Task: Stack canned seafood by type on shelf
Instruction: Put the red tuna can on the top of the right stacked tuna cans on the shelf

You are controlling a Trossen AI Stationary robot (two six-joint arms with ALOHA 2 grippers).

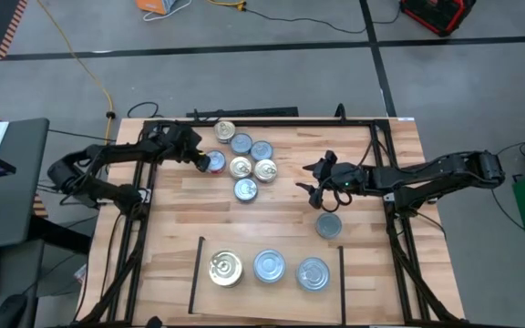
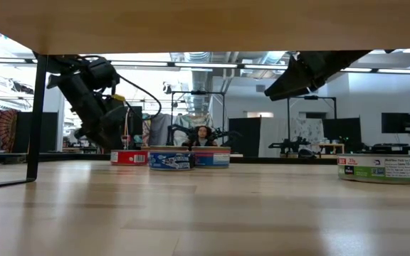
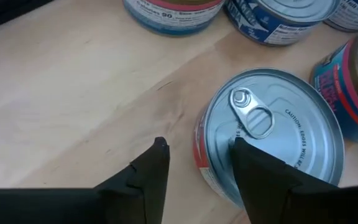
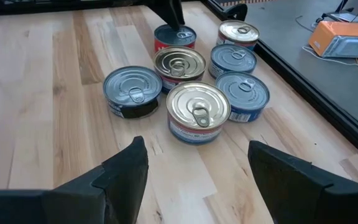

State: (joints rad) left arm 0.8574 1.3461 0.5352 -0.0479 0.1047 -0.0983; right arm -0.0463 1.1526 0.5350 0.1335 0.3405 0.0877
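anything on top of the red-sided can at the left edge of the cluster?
Nothing stacked on the red-sided can. The left gripper straddles its rim, one finger over the silver lid beside the pull tab, the other outside. That finger covers part of the lid; actual contact can't be confirmed.

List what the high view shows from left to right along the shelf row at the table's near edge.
Gold-topped can → silver-topped can → another silver-topped can, all on the shelf, between its two black side lines.
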